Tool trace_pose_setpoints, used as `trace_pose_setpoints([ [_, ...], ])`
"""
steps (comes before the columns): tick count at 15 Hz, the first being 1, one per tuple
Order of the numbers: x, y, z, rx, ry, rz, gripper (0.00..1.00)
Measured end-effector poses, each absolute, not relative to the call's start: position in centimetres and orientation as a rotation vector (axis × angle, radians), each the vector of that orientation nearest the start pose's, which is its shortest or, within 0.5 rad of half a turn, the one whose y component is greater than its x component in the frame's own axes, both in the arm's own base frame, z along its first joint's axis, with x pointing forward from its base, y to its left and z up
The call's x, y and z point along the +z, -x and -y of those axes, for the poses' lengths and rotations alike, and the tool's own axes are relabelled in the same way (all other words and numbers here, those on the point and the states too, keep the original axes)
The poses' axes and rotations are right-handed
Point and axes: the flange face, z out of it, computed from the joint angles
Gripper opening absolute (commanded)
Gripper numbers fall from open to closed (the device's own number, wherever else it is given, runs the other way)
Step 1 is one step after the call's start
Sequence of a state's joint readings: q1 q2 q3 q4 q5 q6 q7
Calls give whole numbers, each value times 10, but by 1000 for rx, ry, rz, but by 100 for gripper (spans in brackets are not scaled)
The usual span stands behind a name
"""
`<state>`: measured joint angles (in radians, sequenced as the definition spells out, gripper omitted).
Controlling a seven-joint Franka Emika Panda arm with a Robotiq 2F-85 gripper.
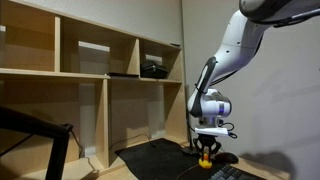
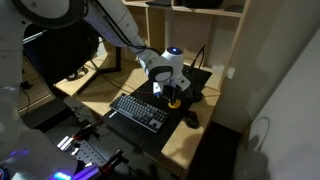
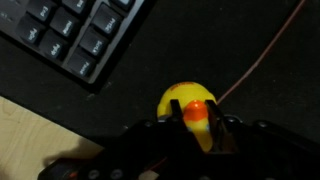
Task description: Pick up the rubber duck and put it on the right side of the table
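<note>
The rubber duck is yellow with an orange beak and sits between my fingers in the wrist view. My gripper is opening around it, one finger at each side of the beak. In both exterior views the gripper points down just above the black mat, with the duck at its tips. The dark keyboard lies close beside it on the black mat. I cannot tell whether the duck touches the mat.
A tall light-wood shelf unit stands behind the desk. A dark mouse lies beside the keyboard. A thin red cable crosses the mat. Bare wood shows at the mat's edge.
</note>
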<state>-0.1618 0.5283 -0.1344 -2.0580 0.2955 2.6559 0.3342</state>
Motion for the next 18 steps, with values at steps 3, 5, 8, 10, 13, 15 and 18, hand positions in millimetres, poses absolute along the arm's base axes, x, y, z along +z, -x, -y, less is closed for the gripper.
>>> trace_pose_setpoints([
  [3, 186, -574, 174, -156, 2772, -1269, 81],
  [5, 191, -580, 170, -223, 2771, -1257, 95],
  [8, 208, -586, 160, -341, 2778, -1220, 100],
  [10, 220, -586, 147, -366, 2809, -1156, 100],
  [13, 240, -579, 120, -386, 2857, -1032, 100],
  [15, 260, -575, 98, -432, 2865, -915, 100],
  [18, 295, -563, 59, -480, 2792, -725, 100],
])
